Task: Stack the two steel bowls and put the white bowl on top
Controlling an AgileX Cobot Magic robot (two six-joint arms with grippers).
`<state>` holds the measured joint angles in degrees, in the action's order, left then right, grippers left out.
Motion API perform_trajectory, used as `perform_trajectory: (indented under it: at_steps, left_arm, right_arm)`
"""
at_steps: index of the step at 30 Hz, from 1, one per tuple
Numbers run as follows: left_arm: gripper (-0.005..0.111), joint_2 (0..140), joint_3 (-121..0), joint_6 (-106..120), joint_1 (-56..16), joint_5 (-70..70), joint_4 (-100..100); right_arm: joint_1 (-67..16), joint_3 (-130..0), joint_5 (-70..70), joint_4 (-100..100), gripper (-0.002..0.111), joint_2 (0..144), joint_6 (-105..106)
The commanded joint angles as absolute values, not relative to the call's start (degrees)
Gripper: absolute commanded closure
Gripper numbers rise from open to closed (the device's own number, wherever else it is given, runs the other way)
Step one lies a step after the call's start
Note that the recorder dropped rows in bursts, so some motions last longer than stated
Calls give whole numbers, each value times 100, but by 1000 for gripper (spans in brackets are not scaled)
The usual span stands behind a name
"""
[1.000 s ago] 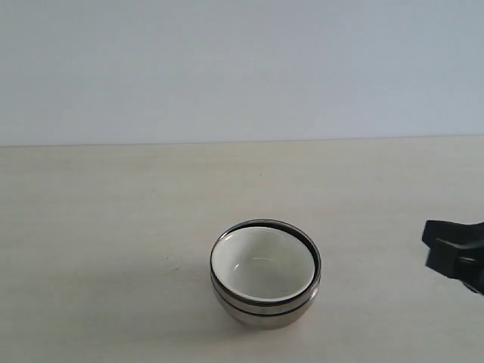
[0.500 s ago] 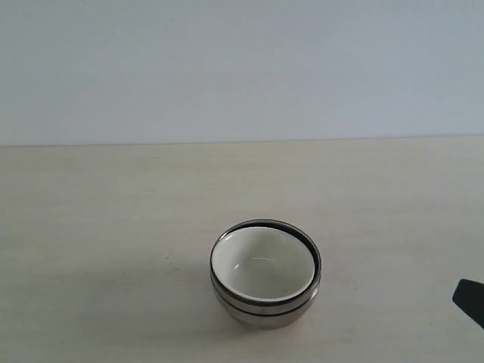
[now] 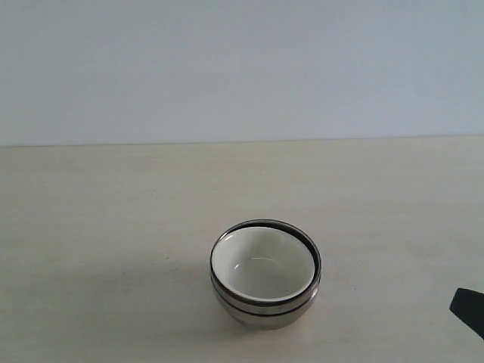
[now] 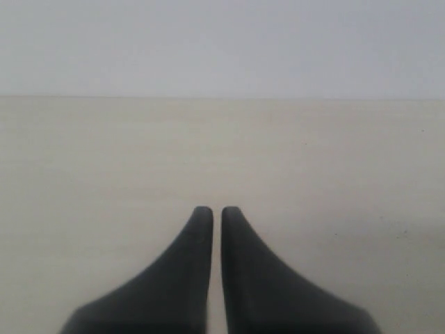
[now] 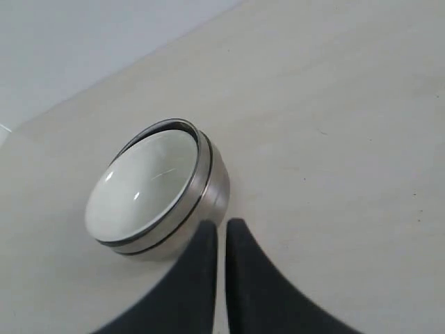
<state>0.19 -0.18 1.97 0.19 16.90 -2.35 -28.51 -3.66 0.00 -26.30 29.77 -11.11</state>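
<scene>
The two steel bowls (image 3: 261, 308) stand nested one inside the other on the table, and the white bowl (image 3: 262, 262) sits inside them on top. The right wrist view shows the same stack: steel bowls (image 5: 208, 186) with the white bowl (image 5: 142, 184) in them. My right gripper (image 5: 221, 226) is shut and empty, hanging a little apart from the stack; only a dark corner of it (image 3: 470, 310) shows at the exterior view's right edge. My left gripper (image 4: 212, 212) is shut over bare table, holding nothing, and is out of the exterior view.
The pale wooden table (image 3: 113, 227) runs back to a plain light wall (image 3: 242, 68). Nothing else stands on the table in any view.
My right gripper has pulled away to the right and down, from a larger part showing at the exterior view's edge to just a corner there. The bowl stack has not moved.
</scene>
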Motion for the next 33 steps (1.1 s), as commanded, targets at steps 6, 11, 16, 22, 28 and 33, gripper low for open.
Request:
perform_trajectory:
  at_steps: [6,11,16,22,28,33]
  left_arm:
    - [103,0,0,189,38,1698,-234]
    - [103,0,0,189,38,1698,-234]
    - [103,0,0,189,38,1698,-234]
    - [103,0,0,189,38,1698,-234]
    - [103,0,0,189,38,1698,-234]
    - [103,0,0,189,38,1698,-234]
  right_arm:
    - [-2854,-337,-177,-2619,108,2927,-1080]
    - [-2918,-337,-376,-2619,108,2916,-1066]
    - [-2918,-337,-275,-2619,108,2593,-128]
    - [-2547,-308,-188,-2619,108,1823,463]
    - [-2169,0,-378,-2619,108,1096,708]
    - [-2169,0,-275,-2619,108,558,1174]
